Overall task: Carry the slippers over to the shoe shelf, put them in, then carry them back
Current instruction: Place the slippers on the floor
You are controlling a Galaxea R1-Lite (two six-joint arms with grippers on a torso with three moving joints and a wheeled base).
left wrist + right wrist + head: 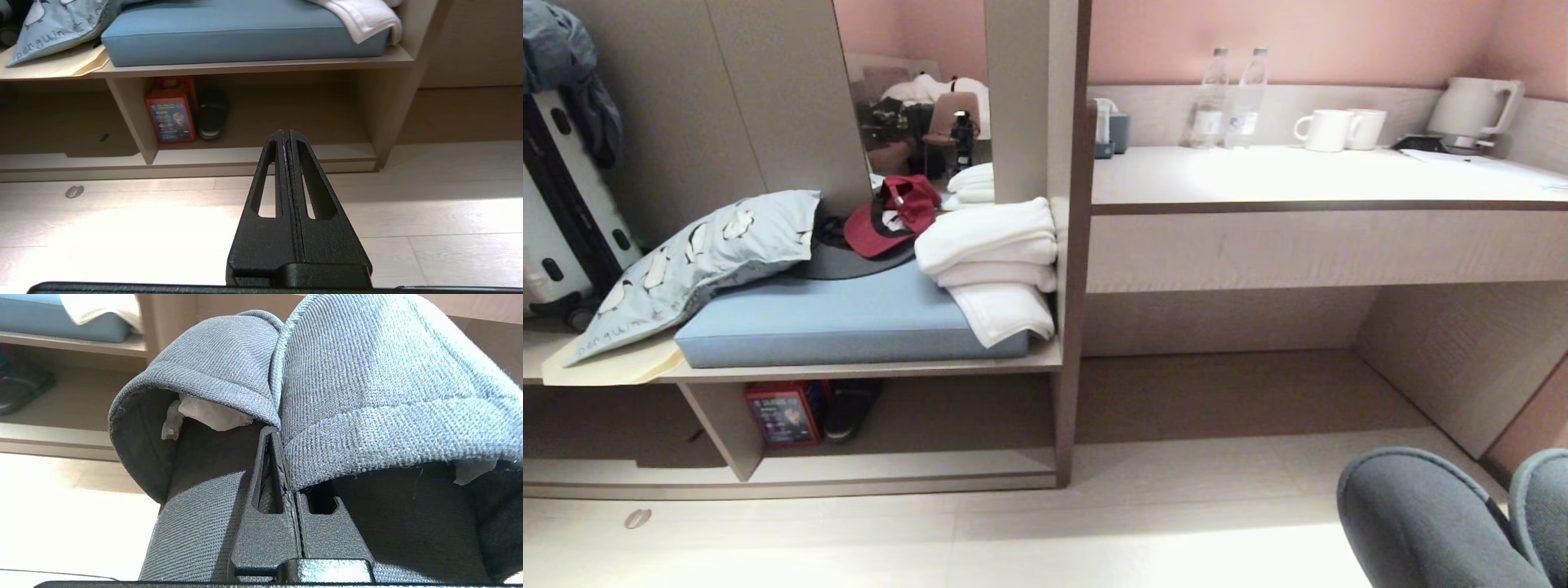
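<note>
Right hand [282,465] pinches both slippers [327,375] by adjoining inner edges; soft, light, floppy fabric, likely to sag. Left hand [286,136] closed, empty. Shelf [898,478] ahead.

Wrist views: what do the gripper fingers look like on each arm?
Same design on both. The left gripper has two matte black, finely textured plastic fingers, each tapering to a narrow tip with a long slot cut through it, rising from a wider black block base. The right gripper shows the same black slotted fingers and base. No cables or markings visible; the arms themselves are out of view.
</note>
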